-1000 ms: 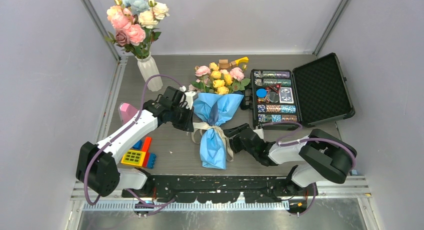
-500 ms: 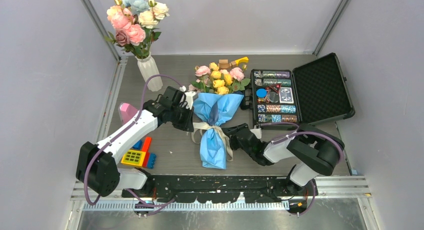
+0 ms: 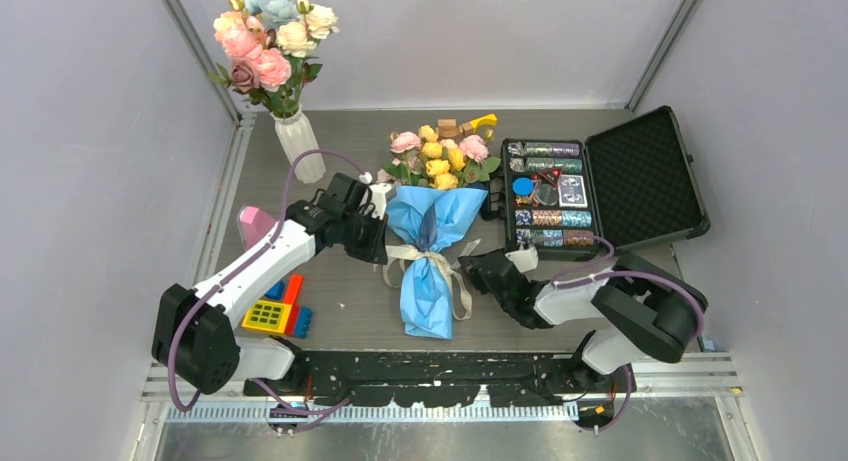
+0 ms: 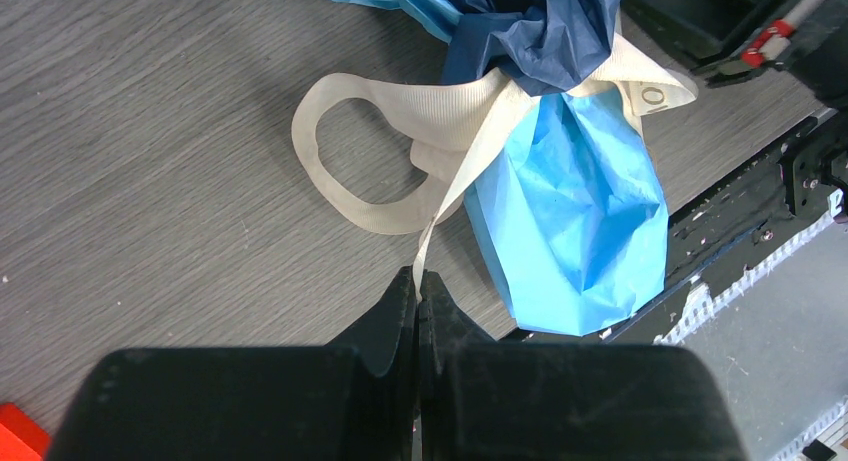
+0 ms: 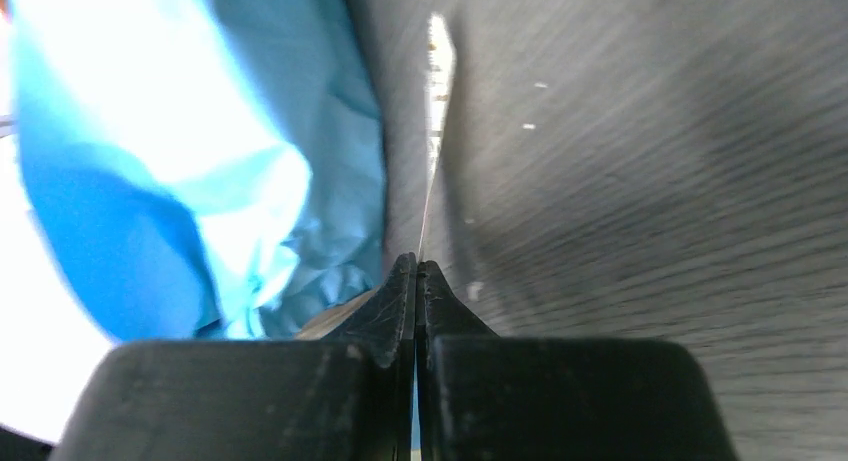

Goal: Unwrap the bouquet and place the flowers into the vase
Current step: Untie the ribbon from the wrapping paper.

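The bouquet point(image 3: 430, 243) lies mid-table in light blue paper point(image 4: 570, 201), with a cream ribbon point(image 4: 470, 121) tied round its waist. Its flowers point(image 3: 440, 156), yellow and pink roses, point to the back. My left gripper point(image 3: 381, 249) is at the bouquet's left side, shut on a ribbon tail that runs into its tips point(image 4: 417, 277). At the right side my right gripper point(image 3: 478, 264) is shut on the other tail, which shows edge-on above its tips point(image 5: 416, 266). The white ribbed vase point(image 3: 300, 149) stands at the back left and holds bigger blooms.
An open black case of poker chips point(image 3: 600, 186) lies right of the bouquet. A pink cone block point(image 3: 254, 224) and coloured toy bricks point(image 3: 280, 309) sit under the left arm. Small wooden and yellow pieces point(image 3: 466, 126) lie behind the flowers.
My right gripper has shut on the right ribbon tail and drawn back a little to the right. The left arm and the bouquet have not moved.
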Controlling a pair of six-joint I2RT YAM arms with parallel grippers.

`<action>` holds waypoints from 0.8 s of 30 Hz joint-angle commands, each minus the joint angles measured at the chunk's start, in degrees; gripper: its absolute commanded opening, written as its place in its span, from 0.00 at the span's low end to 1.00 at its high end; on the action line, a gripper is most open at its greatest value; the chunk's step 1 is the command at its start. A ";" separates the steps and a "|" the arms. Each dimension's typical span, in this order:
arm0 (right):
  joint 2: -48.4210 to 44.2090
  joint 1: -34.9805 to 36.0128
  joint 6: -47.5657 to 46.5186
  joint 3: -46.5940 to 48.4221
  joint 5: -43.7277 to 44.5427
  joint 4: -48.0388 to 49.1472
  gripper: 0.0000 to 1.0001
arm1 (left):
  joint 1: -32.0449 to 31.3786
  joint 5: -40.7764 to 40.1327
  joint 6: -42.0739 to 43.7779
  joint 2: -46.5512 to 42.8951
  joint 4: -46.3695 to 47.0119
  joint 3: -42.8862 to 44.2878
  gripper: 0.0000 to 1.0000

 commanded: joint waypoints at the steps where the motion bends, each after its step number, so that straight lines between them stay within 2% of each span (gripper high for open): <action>1: -7.60 -0.01 -11.61 2.20 7.36 -2.88 0.00 | 0.31 -0.18 1.04 -1.26 0.15 -0.11 0.00; 7: -11.89 -0.05 -22.26 2.79 9.80 -2.89 0.00 | 0.29 0.02 1.21 -1.67 0.25 -0.26 0.00; 17: -13.57 0.60 -39.88 3.78 10.06 1.74 0.00 | 0.32 0.11 1.57 -3.39 0.79 -0.55 0.00; 21: -15.11 1.08 -48.91 6.55 11.84 -3.16 0.00 | 0.32 -0.09 1.57 -3.63 0.79 -0.58 0.00; 24: -15.54 1.13 -51.44 9.02 13.73 -7.12 0.00 | 0.32 -0.37 1.57 -3.70 0.63 -0.54 0.00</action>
